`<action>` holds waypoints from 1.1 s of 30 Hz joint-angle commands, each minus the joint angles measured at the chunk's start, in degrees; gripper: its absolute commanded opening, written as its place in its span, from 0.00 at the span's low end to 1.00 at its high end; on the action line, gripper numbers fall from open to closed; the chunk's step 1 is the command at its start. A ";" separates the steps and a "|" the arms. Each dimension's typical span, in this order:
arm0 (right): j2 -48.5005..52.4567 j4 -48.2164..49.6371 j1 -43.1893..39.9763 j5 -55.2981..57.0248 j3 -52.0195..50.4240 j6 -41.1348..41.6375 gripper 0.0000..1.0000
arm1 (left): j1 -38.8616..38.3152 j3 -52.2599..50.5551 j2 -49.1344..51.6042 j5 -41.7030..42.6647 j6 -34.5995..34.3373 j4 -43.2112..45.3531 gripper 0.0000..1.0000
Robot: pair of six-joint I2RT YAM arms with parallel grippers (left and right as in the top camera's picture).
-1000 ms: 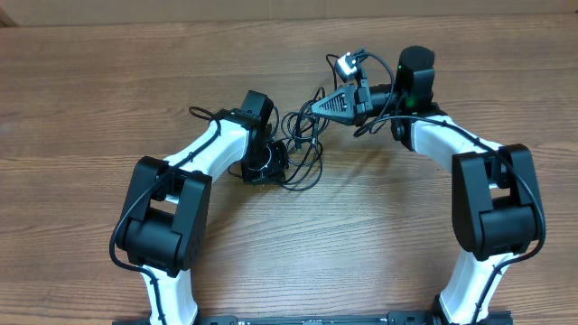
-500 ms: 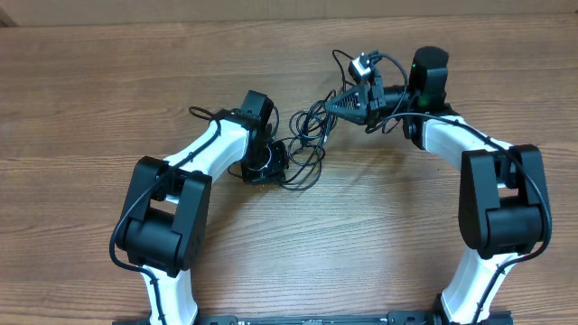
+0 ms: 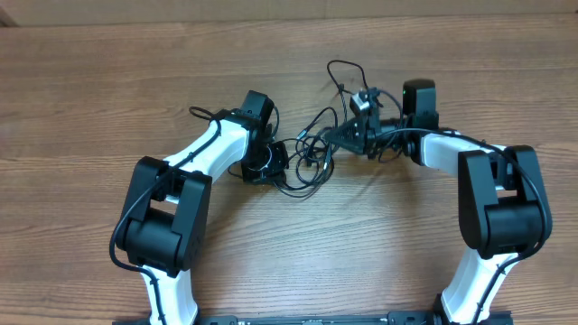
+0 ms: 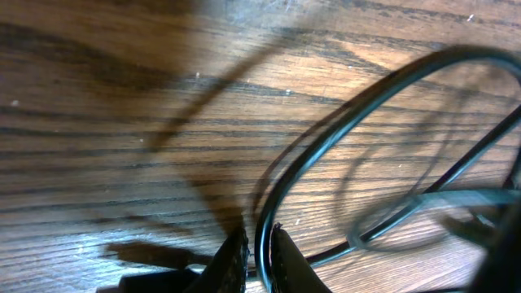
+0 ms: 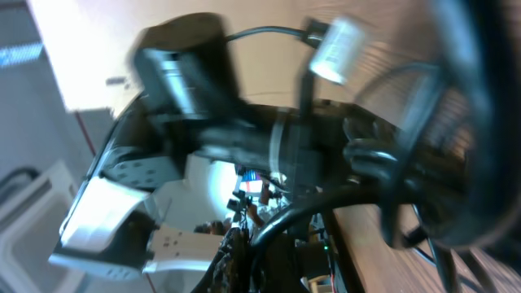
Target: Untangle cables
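Observation:
The cables [image 3: 305,155] lie as a loose black tangle on the wooden table between my two grippers. My left gripper [image 3: 271,168] sits at the tangle's left edge. In the left wrist view its fingertips [image 4: 260,248] are shut on one thin black cable [image 4: 342,122], which arcs up and to the right over the wood. My right gripper [image 3: 334,135] points left at the tangle's right side and is shut on a cable [image 5: 326,203]; that view is blurred. A cable loop [image 3: 339,72] rises behind it, and its silver camera sits near its wrist.
The table [image 3: 90,108] is brown wood grain, with a paler strip [image 3: 181,9] along its far edge. Both arm bases [image 3: 307,318] stand at the near edge. A thin black wire [image 3: 203,115] runs along my left arm.
My right gripper has swung toward the near side and dropped closer to the tangle, taking its cable along; a loop now stands up behind it. The left arm has stayed put.

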 commanded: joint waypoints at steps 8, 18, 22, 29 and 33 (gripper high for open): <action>-0.13 -23.63 -0.50 16.74 -2.56 -11.91 0.05 | -0.13 -0.96 0.74 -2.62 0.94 -0.33 0.17; -0.13 -32.17 -0.48 17.75 -2.56 -25.09 0.04 | 2.38 7.72 0.61 3.89 15.30 -7.96 0.23; -0.13 -32.20 -0.42 16.76 -2.54 -28.74 0.04 | 2.97 16.90 0.61 4.92 25.94 -16.52 0.35; -0.13 -31.93 -0.42 12.96 -2.54 -33.48 0.04 | 2.05 21.86 0.76 4.74 41.53 -20.52 0.64; -0.13 -31.91 -0.42 12.55 -2.54 -33.73 0.04 | 0.02 18.36 1.18 4.76 46.05 -17.46 0.62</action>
